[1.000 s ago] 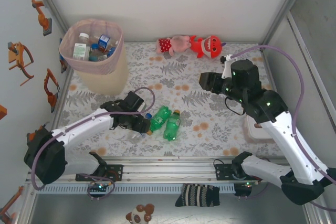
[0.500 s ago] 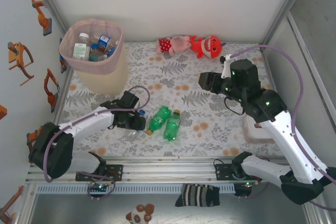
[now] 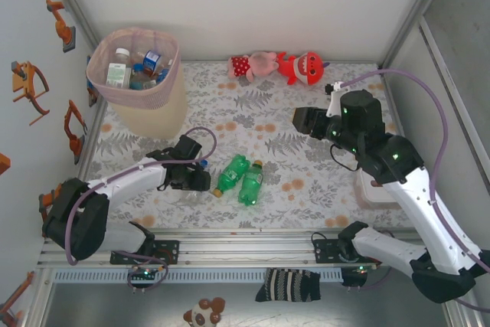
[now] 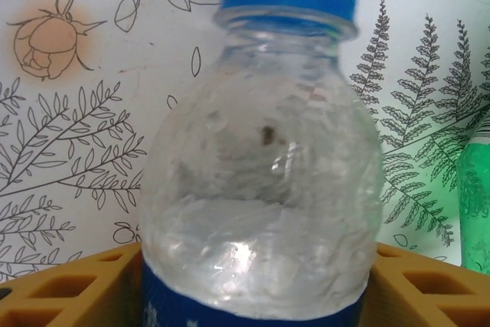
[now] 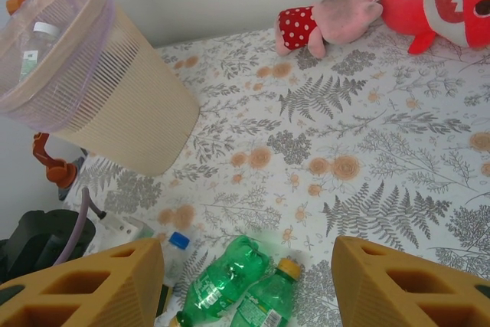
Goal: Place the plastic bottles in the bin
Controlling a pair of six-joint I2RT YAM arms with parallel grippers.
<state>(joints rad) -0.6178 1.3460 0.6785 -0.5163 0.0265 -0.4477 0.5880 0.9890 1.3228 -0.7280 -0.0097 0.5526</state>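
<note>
The left tool (image 3: 200, 179) is low on the counter (image 3: 321, 181), near its front edge. A clear bottle (image 4: 260, 189) with a blue cap lies between its yellow fingers (image 4: 69, 289). The fingers stand close on both sides of the bottle's label, but I cannot tell if they already press it. Just right of this bottle, two green bottles (image 3: 232, 173) lie side by side on the counter and touch each other. The right tool (image 5: 246, 266) hangs above the right half of the counter, with its jaws wide apart and nothing between them. The bin (image 3: 153, 112) stands upright at the far left corner, well apart from both tools, and several bottles (image 3: 119, 70) lie inside it. Two plush toys (image 3: 276, 65), one pink and one red, lie at the far edge.
</note>
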